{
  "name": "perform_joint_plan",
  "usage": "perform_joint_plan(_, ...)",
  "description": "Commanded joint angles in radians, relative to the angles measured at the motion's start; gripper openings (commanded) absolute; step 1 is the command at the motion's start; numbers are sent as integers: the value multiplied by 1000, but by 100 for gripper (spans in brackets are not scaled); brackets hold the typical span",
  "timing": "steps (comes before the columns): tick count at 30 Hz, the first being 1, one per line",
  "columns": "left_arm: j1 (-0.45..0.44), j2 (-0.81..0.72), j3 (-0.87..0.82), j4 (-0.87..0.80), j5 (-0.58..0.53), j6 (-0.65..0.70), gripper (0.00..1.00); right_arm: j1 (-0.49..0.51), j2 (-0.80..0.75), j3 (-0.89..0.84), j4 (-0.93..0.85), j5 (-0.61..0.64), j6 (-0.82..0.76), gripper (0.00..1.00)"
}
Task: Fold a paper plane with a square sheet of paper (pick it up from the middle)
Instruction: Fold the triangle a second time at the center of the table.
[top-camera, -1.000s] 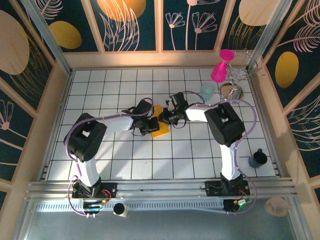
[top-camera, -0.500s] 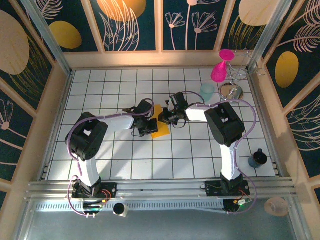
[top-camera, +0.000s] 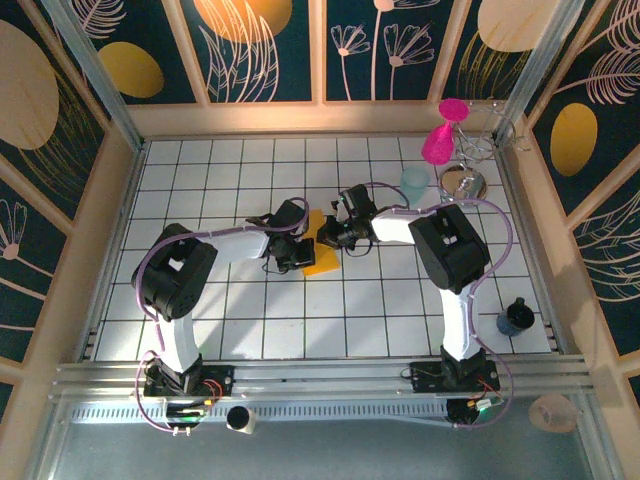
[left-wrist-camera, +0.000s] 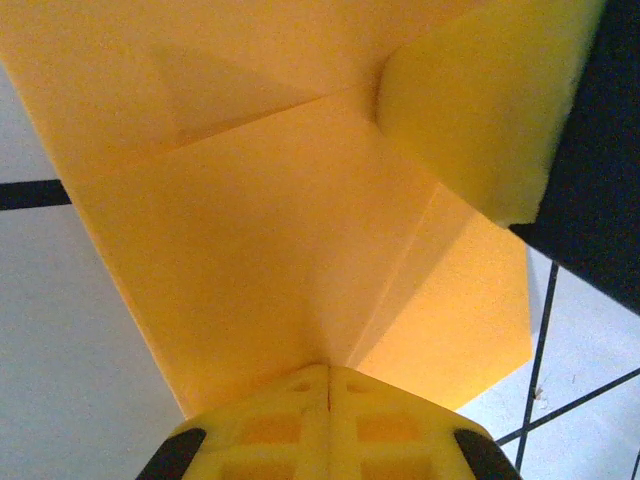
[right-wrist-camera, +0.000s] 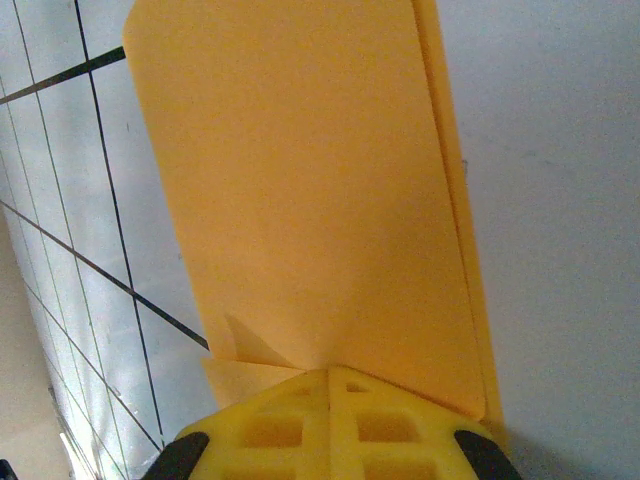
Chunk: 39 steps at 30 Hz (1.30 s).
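White square tiles with dark grout lines are covering the table (top-camera: 200, 180), and the 2 arms are reaching in over it from the near edge towards the middle.

The left gripper (top-camera: 300, 254) is sitting low at the left edge of a thin orange-yellow sheet of paper (top-camera: 322, 262). In the left wrist view, the left gripper (left-wrist-camera: 328, 385) is showing its 2 yellow fingertips pressed together with no gap, and the sheet of paper (left-wrist-camera: 260, 220) is running right up to them. Whether the tips are pinching the sheet or only bearing on it, I cannot tell. The sheet here is already carrying several creases, with 1 flap folded over. A yellow pad on a black body (left-wrist-camera: 480, 100) is lying over the sheet's upper right part.

The paper is lying near the middle of the table, between the 2 grippers. The right gripper (top-camera: 331, 238) is touching its upper right edge. In the right wrist view the right gripper (right-wrist-camera: 330, 385) is likewise fully closed, with the doubled sheet of paper (right-wrist-camera: 320, 200) stretching away from its tips; a grip on it cannot be told.

Further right, a pale teal cup (top-camera: 414, 182) is standing beside a shiny round metal object (top-camera: 463, 183), with a bright pink goblet-shaped object (top-camera: 436, 148) behind them. A dark blue cup (top-camera: 515, 318) is standing near the right edge.
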Motion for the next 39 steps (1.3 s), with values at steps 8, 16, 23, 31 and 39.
perform_joint_plan(8,-8,-30,-55,-219,-32,110,0,-4,87,-28,-132,80,0,0)
perform_joint_plan(16,-11,-98,-94,-316,-98,141,0,-5,88,-26,-134,80,3,0)
perform_joint_plan(23,-10,-177,-11,-243,-137,89,0,-5,79,-28,-126,77,9,0)
perform_joint_plan(31,-10,-110,23,-7,13,-27,0,-4,80,-23,-117,69,17,0)
perform_joint_plan(39,-14,5,86,14,40,-17,0,-4,84,-23,-113,57,25,0)
